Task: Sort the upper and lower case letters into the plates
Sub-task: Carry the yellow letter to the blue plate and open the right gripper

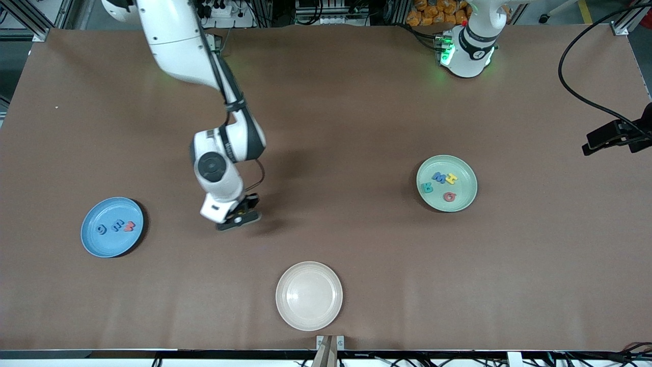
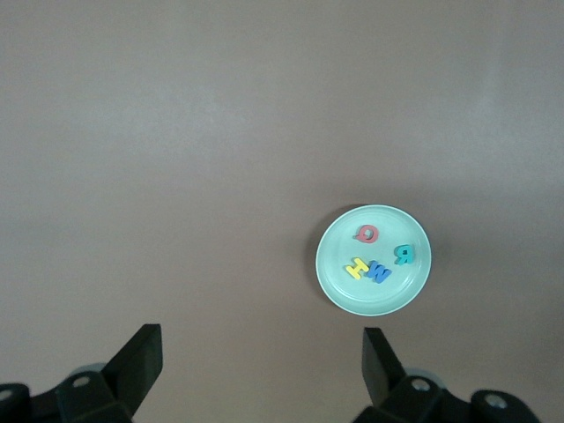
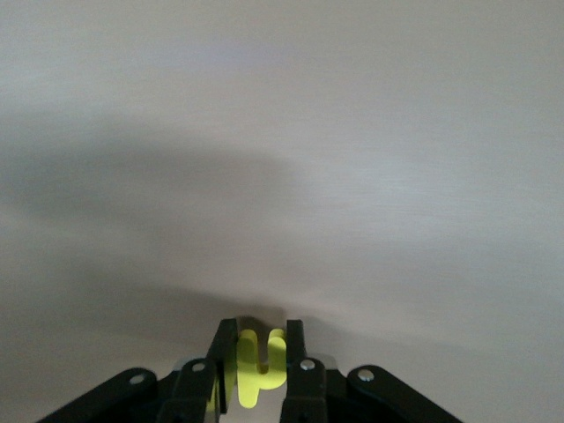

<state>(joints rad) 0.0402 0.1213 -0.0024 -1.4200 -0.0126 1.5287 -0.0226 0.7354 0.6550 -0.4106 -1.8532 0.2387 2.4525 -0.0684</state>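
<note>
My right gripper [image 1: 239, 218] hangs low over the bare table between the blue plate [image 1: 94, 242] and the middle. In the right wrist view it [image 3: 261, 328] is shut on a yellow letter [image 3: 260, 370]. The blue plate holds two blue letters [image 1: 102, 229] and a red letter [image 1: 129, 226]. The mint green plate [image 1: 463, 201] holds a blue [image 1: 439, 177], a yellow [image 1: 451, 178], a teal [image 1: 428, 188] and a red letter [image 1: 449, 196]. My left gripper [image 2: 262, 339] is open and empty, high over the table, with the mint plate [image 2: 388, 304] below it. It is at the right edge of the front view.
A cream-white plate [image 1: 309, 295] lies empty near the table's front edge, nearer to the front camera than my right gripper.
</note>
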